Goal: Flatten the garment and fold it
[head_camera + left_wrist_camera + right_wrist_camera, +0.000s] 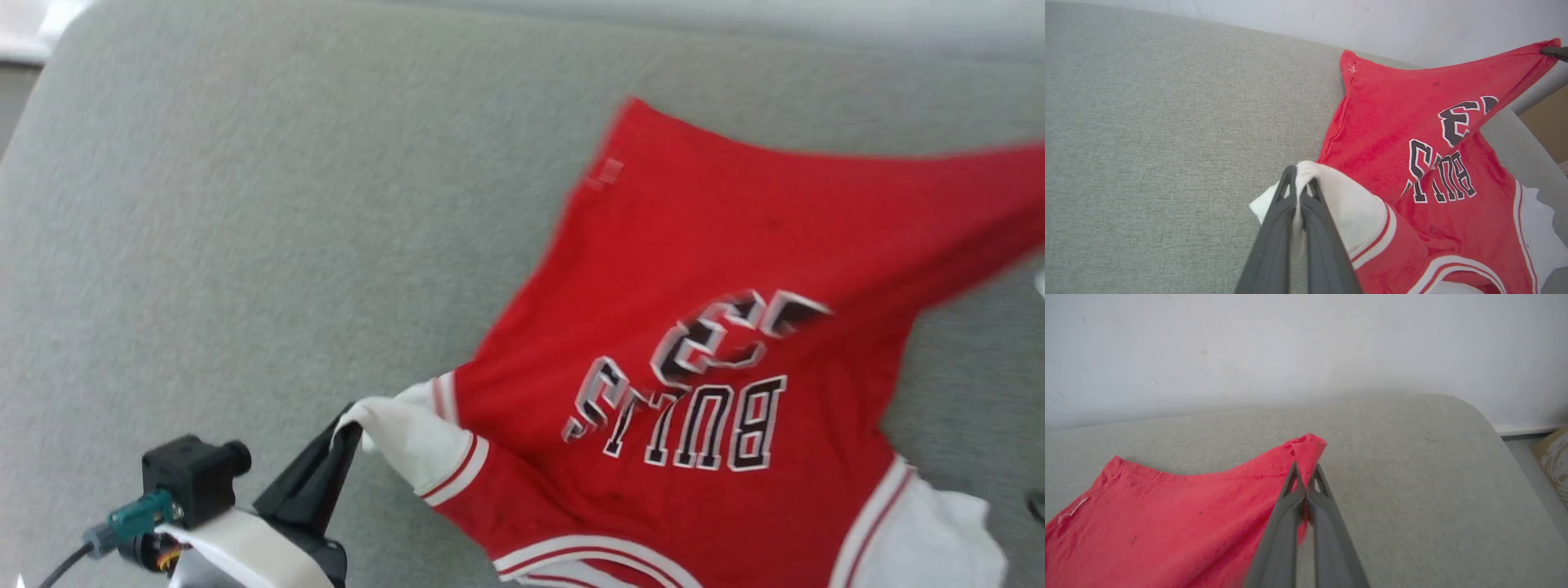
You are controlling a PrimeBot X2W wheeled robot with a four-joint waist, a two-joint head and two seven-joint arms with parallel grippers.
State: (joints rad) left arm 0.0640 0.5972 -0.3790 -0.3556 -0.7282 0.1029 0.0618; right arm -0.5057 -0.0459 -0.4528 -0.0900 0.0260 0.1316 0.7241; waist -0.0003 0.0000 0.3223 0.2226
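left gripper point(1300, 179): fingers pinch white sleeve point(1347, 212) | right gripper point(1306, 469): fingers pinch hem corner point(1308, 445) | red jersey-style T-shirt point(702, 327): lettering up, on grey fabric surface point(245, 204), long axis stretched diagonally between both fingertips | next: likely pull apart, lower flat

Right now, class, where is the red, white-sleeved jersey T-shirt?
In head view the red jersey T-shirt lies at right on the grey cushion, white sleeve in the left hand, hem corner in the right hand.
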